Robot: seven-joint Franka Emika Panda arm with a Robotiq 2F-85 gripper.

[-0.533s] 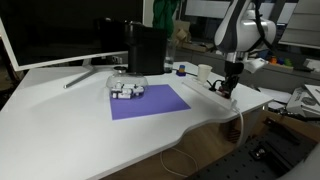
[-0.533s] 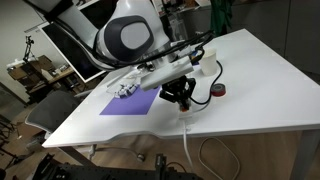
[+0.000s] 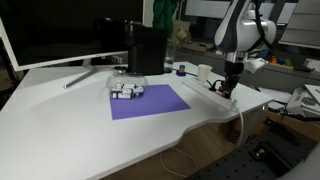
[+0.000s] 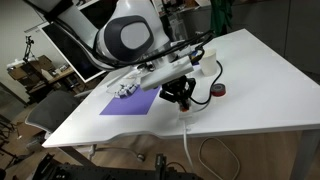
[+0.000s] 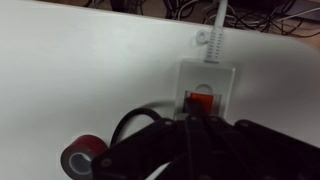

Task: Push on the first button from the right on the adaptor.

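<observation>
White tabletop (image 3: pixel 60 120) is carrying the adaptor (image 5: pixel 209 74), its end lying directly beneath the gripper (image 5: pixel 198 124). The fingers are pressing together (no gap showing), the button (image 5: pixel 200 101) sitting right at their tips, a red tape roll (image 5: pixel 80 158) lying beside them.

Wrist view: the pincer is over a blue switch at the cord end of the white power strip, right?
No, the switch is red, not blue, as the wrist view shows. The pincer is over it, at the cord end of the white power strip.
</observation>
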